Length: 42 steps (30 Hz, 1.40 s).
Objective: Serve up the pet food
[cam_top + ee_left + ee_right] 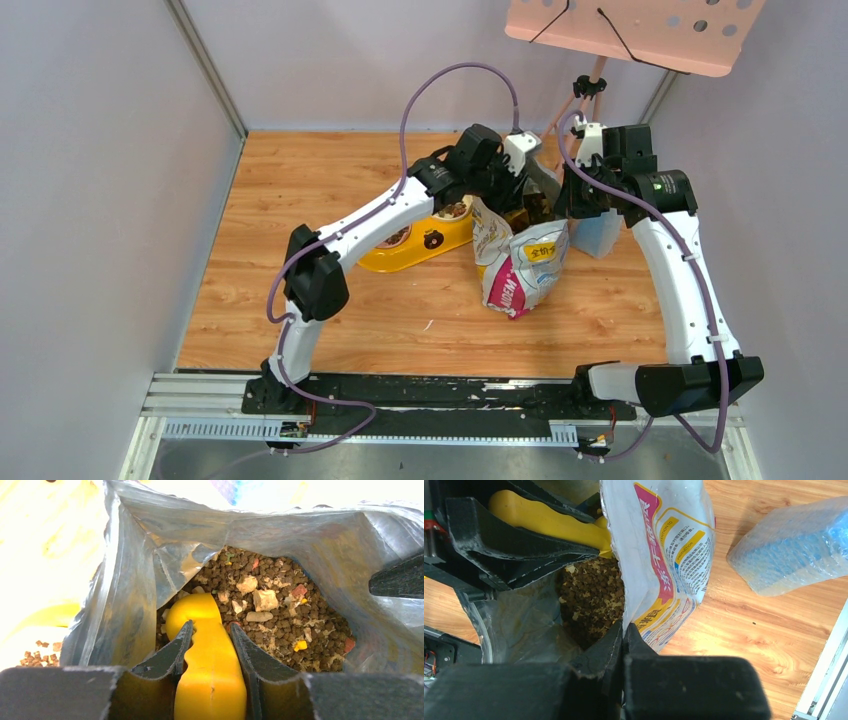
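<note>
Top external view: a yellow bowl (372,257) sits just left of the printed foil bag (520,268), which stands open on a wooden table (300,180). Both arms reach over its mouth. Some brown pellets lie in the bowl's two wells, and the left wrist view shows a few of them at the bag's left side.

Inside the bag, the left gripper (211,627) is clamped on the handle of a yellow scoop (210,675), its fingers narrow against the plastic. The scoop's front end is pushed down into the pet food (280,625), a loose heap of brown pellets with pale and red bits that fills the bottom of the bag. How much sits in the scoop cannot be told, as its bowl end is buried.

On the bag's right rim, the right gripper (623,630) is pinched tight on the foil edge, holding the mouth open above the pet food (591,595). A blue wrapped packet (794,550) lies on the table to the right of the bag, apart from it.

Judging by the pellets in the bowl, some serving appears done. What looks left is lifting a loaded scoop clear of the bag, carrying it left and tipping it into the bowl.
</note>
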Each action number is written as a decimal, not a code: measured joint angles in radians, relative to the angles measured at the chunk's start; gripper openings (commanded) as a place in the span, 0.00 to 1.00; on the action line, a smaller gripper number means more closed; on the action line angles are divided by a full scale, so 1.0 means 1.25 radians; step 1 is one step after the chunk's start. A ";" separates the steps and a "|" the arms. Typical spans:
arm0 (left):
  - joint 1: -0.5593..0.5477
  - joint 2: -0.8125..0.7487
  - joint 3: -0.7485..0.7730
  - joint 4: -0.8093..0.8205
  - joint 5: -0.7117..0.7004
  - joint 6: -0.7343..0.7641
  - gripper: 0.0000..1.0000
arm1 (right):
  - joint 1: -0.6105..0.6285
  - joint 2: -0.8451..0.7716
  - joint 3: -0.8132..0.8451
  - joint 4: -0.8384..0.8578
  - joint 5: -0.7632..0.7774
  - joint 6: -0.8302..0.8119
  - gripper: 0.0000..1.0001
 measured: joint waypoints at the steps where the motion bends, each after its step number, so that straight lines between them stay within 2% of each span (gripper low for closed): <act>1: 0.001 0.000 0.000 0.000 0.002 -0.005 0.00 | -0.001 0.000 0.000 0.000 0.000 0.000 0.00; 8: 0.024 0.000 0.013 -0.009 0.049 -0.074 0.00 | -0.001 0.000 0.000 -0.001 0.005 0.000 0.00; 23: 0.060 0.001 0.015 0.037 0.248 -0.186 0.00 | -0.005 0.002 0.003 -0.003 0.006 0.000 0.00; 36: 0.091 0.001 0.014 0.046 0.277 -0.272 0.00 | -0.006 0.012 0.006 0.003 0.006 -0.004 0.00; 42: 0.141 -0.021 -0.065 0.171 0.380 -0.424 0.00 | -0.006 0.017 0.006 0.017 0.005 -0.018 0.00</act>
